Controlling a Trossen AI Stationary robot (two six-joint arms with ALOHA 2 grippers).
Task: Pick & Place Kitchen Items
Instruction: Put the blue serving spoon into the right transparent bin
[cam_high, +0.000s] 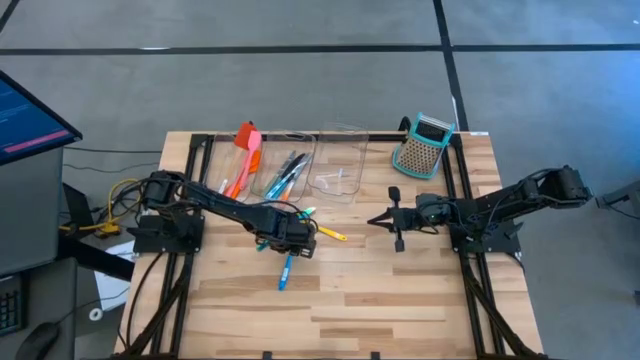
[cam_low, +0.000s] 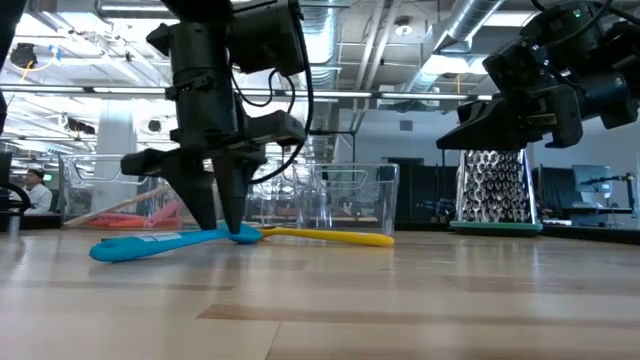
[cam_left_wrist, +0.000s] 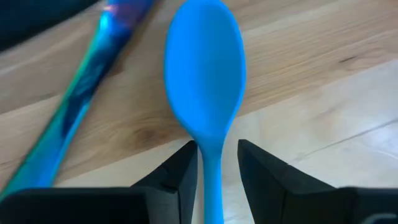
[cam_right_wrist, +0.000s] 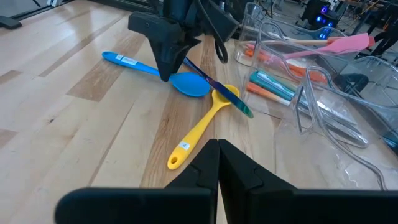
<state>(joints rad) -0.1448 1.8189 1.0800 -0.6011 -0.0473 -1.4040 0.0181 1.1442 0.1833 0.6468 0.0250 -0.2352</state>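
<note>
A lab: exposed ceiling ducts (cam_low: 440, 40), monitor (cam_high: 25, 115), concrete floor (cam_high: 300, 25)

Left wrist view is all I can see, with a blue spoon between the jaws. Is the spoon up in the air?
Observer: No, the low view shows the blue spoon lying flat on the table.
Operator: Is anything else near it?
Observer: A yellow spoon lies with its bowl beside the blue one's.
Operator: What's the other arm doing?
Observer: The right gripper hovers off to the side, jaws shut.
</note>
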